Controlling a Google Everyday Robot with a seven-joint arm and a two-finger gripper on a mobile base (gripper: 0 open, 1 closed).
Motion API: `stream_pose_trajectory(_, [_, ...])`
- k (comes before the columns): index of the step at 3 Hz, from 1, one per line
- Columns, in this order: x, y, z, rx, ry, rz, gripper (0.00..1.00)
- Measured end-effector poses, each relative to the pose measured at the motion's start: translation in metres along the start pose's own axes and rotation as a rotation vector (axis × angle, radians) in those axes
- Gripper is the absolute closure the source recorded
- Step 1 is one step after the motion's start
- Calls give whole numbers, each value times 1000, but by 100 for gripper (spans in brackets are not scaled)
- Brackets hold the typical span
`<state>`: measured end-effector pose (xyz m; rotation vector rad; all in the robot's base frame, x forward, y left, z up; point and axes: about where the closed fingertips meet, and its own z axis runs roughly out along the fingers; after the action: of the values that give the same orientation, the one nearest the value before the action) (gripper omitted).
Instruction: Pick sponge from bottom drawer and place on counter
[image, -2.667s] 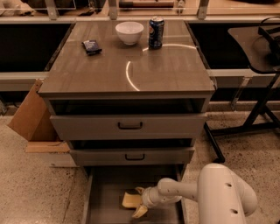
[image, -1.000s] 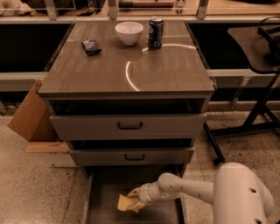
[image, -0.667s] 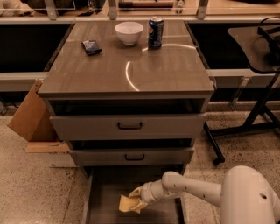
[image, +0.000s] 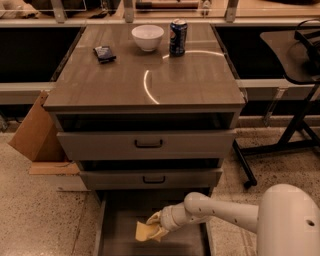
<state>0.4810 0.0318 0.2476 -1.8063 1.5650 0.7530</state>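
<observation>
- Well, camera view: the sponge (image: 145, 232) was held up off the bottom drawer's floor, near its front-middle, tilted rather than flat on the floor.
- Gripper (image: 159, 226) was rising from the drawer, touching the sponge's right edge, closed and pinching it there.
- Handling, my guess: light, soft, squashy, not fragile. A pinch across the thin sides should do, tho an edge hold may let it flop.
- Counter (image: 145, 80) was well above, w/ bowl (image: 147, 36), can (image: 178, 36) and dark packet (image: 105, 53) at the back.
</observation>
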Motion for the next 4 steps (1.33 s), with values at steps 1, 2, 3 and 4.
stream_pose_trajectory(1, [-58,3,-49,9,37,-135,100])
stream_pose_trajectory(2, [-98,10,-87,30,51,-220,100])
stream_pose_trajectory(3, [-128,18,-123,69,62,-287,100])
stream_pose_trajectory(4, [-131,18,-130,75,62,-296,100])
